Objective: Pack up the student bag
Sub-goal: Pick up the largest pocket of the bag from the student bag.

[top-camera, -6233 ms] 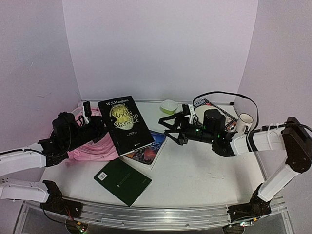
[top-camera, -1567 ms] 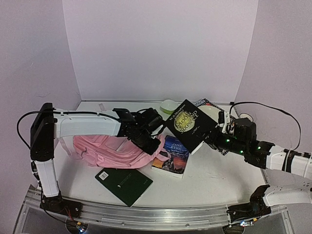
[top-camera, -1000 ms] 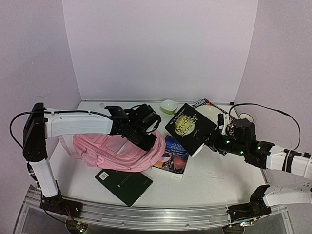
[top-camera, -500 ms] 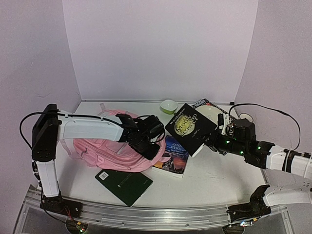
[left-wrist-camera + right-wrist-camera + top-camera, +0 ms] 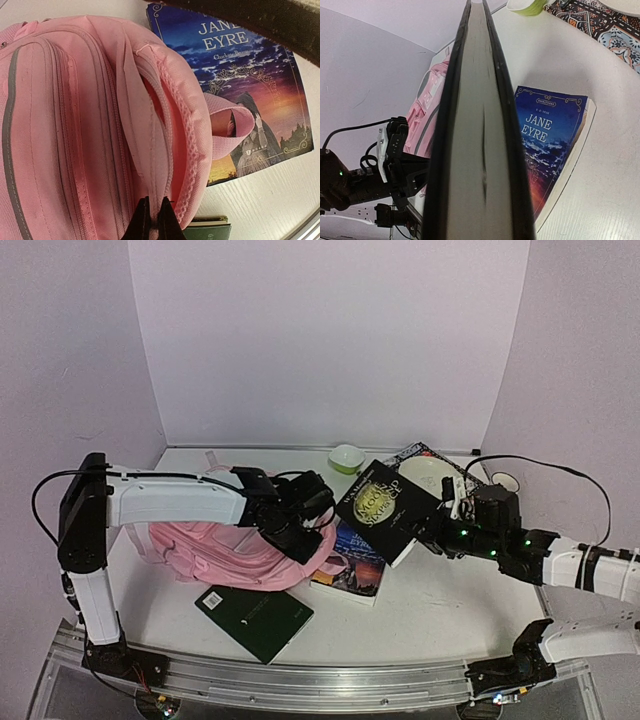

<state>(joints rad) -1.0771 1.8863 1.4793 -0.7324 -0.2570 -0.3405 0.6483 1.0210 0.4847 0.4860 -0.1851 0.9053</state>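
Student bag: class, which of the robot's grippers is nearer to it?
Left. The left gripper pinches the student bag at the fabric beside its open zip. The right gripper, off to the bag's right, holds the black book aloft.

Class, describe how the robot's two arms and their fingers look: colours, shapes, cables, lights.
The left arm and right arm match: smooth white tube-shaped links between black joints. A thin black cable loops loosely beside each. The wrists and fingers are black, and small green lights glow on the right wrist.
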